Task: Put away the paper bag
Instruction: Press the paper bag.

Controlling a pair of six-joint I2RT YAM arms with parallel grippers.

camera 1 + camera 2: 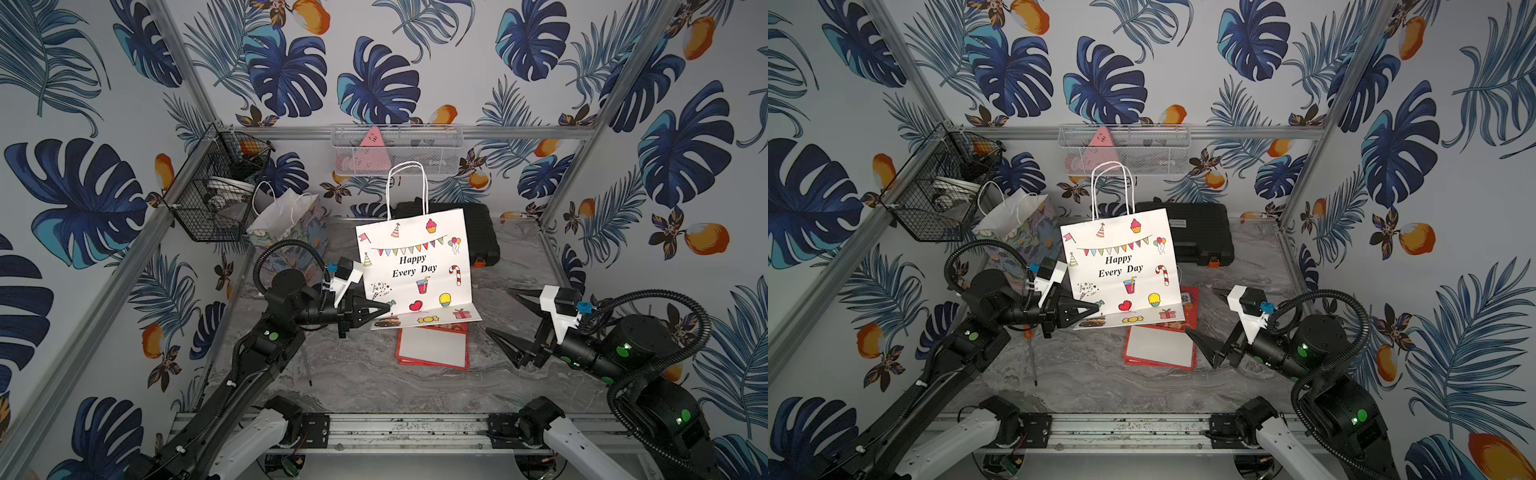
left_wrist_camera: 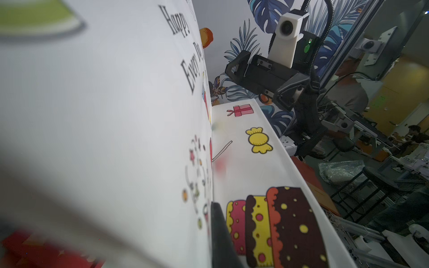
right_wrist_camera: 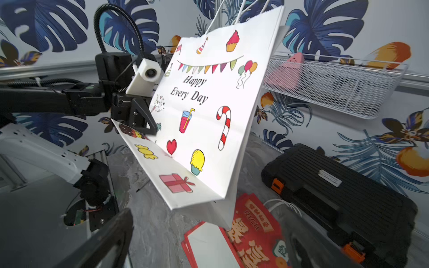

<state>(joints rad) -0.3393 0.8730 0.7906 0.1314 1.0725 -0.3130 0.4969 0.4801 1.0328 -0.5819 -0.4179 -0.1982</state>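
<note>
Locate marble tabletop beneath both grippers. Find paper bag upright, handles up, apparently lifted clear of that surface, directly ahead of left gripper, with jaws pinched together on the bag's lower corner at the bottom fold. Note black case beyond the bag, red bag flat below it. Observe right gripper beside the bag's opposite edge, apart from it, jaws spread wide, empty. Judge task as partway: bag grasped but not yet flattened, folding, transfer and release outstanding. Treat destination as undetermined; consider white wire basket, well beyond both grippers, a possible candidate.
</note>
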